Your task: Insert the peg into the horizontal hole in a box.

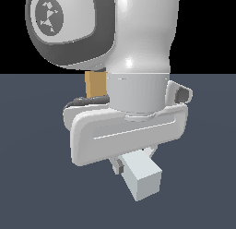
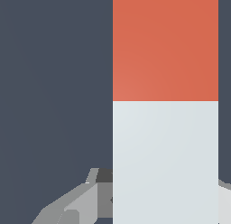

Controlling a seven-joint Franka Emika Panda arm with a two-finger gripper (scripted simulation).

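Observation:
My gripper (image 1: 132, 159) fills the exterior view and is shut on the peg (image 1: 143, 178), whose pale grey-white end sticks out below the hand toward the camera. In the wrist view the peg (image 2: 165, 105) runs out from between the fingers (image 2: 85, 203), pale part nearest them and red-orange end farther out. A narrow strip of the tan box (image 1: 96, 85) shows behind the arm, toward the exterior view's left. The hole is hidden.
The dark blue-grey floor (image 1: 32, 177) lies all around. The white arm and its grey-ringed joint (image 1: 69, 25) block most of the exterior view.

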